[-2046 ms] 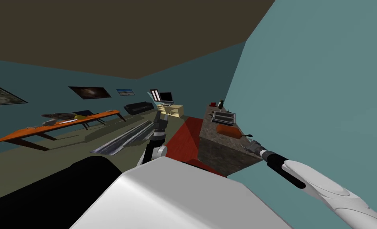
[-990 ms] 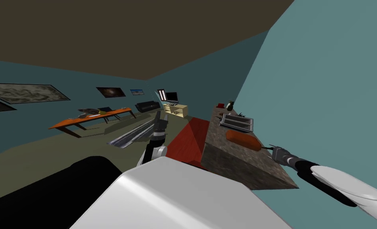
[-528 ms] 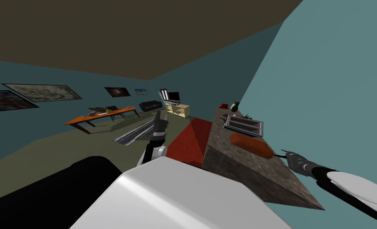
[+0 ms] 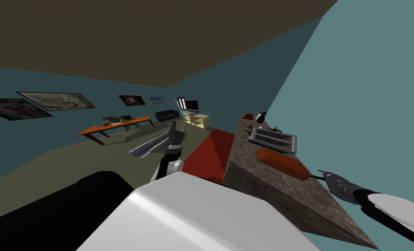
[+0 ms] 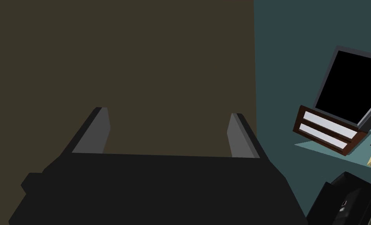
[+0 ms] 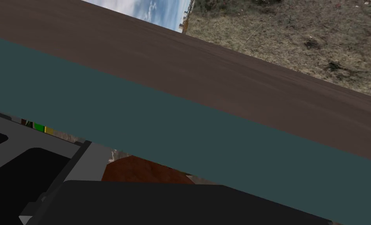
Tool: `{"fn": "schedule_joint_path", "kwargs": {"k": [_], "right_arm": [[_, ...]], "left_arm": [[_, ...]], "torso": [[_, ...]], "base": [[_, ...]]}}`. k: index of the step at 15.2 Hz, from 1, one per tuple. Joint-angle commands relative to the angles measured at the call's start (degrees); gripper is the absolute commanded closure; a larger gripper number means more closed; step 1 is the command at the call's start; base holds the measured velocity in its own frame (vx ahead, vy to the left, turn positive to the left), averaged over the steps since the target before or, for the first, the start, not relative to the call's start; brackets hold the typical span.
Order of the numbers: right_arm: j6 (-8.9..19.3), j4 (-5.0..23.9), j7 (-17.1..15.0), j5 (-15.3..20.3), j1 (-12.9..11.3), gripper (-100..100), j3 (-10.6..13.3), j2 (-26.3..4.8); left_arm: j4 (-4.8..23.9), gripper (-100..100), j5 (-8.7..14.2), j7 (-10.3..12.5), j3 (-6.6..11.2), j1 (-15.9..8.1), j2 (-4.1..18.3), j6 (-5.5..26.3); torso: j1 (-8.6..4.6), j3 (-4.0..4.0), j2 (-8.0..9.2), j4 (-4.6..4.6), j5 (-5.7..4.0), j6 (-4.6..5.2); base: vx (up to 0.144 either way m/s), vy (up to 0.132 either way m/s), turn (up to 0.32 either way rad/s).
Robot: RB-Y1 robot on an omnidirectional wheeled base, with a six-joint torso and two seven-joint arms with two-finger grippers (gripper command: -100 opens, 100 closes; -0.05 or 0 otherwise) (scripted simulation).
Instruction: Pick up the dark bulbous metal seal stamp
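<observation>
Left end effector (image 5: 168, 113) spread apart; right end effector (image 4: 322, 174) at counter (image 4: 245, 148), state unclear

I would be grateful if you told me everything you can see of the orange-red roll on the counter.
The orange-red roll is long with rounded ends, plain and matt. It lies flat on the speckled brown counter, between the grey slotted appliance and the right claw, which points at its near end; contact cannot be told.
</observation>
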Motion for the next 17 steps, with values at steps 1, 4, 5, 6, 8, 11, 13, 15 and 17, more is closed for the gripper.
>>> {"fn": "schedule_joint_path", "kwargs": {"k": [1,4,5,6,8,11,13,15,17], "right_arm": [[0.0,0.0,0.0,0.0,0.0,-100,0.0,0.0],[1.76,2.09,-0.81,-4.02,-3.09,-100,5.23,-0.29],[1.76,2.09,-0.81,-4.09,-3.09,-100,6.46,-0.29],[1.76,2.09,-0.81,-4.09,-3.09,-100,7.2,-0.29],[2.69,3.02,-1.39,-6.15,-4.58,-100,10.08,-0.45],[3.62,3.94,-1.96,-8.21,-6.07,-100,13.28,-0.62],[4.55,4.86,-2.54,-10.26,-7.57,-100,15.73,-0.78],[4.55,4.86,-2.54,-10.26,-7.57,-100,18.0,-0.78],[5.48,5.79,-3.12,-12.32,-9.06,-100,20.7,-0.94]], "left_arm": [[0.0,0,0.0,0.0,0.0,0.0,0.0,0.0],[0.0,0,0.0,0.0,0.0,-0.01,0.0,0.0],[0.0,0,0.0,0.0,0.0,-0.01,0.0,0.0],[0.0,0,0.0,0.0,0.0,-0.01,0.0,0.0],[0.0,0,0.0,0.0,0.0,-0.01,0.0,0.0],[0.0,0,0.0,0.0,0.0,-0.01,0.0,0.0],[0.0,0,0.0,0.0,0.0,0.0,0.0,0.0],[0.0,0,0.0,0.0,0.0,-0.01,0.0,0.0],[0.0,0,0.0,0.0,0.0,-0.01,0.0,0.0]], "torso": [[0.0,0.0,0.0,0.0,0.0,0.0],[-0.07,0.05,0.09,0.02,-0.01,-0.02],[-0.1,0.08,0.13,0.03,-0.02,-0.03],[-0.13,0.1,0.17,0.04,-0.03,-0.01],[-0.14,0.1,0.17,0.04,-0.03,-0.02],[-0.12,0.09,0.16,0.04,-0.02,-0.02],[-0.12,0.09,0.14,0.04,-0.03,0.0],[-0.11,0.09,0.16,0.04,-0.03,-0.01],[-0.12,0.1,0.17,0.04,-0.02,-0.01]], "base": [[0.0,0.0,0.0],[-0.03,-0.021,0.051],[-0.044,-0.035,0.055],[-0.031,-0.033,0.014],[-0.035,-0.029,0.039],[-0.03,-0.026,0.037],[-0.027,-0.023,0.025],[-0.032,-0.022,0.032],[-0.039,-0.03,0.043]]}}
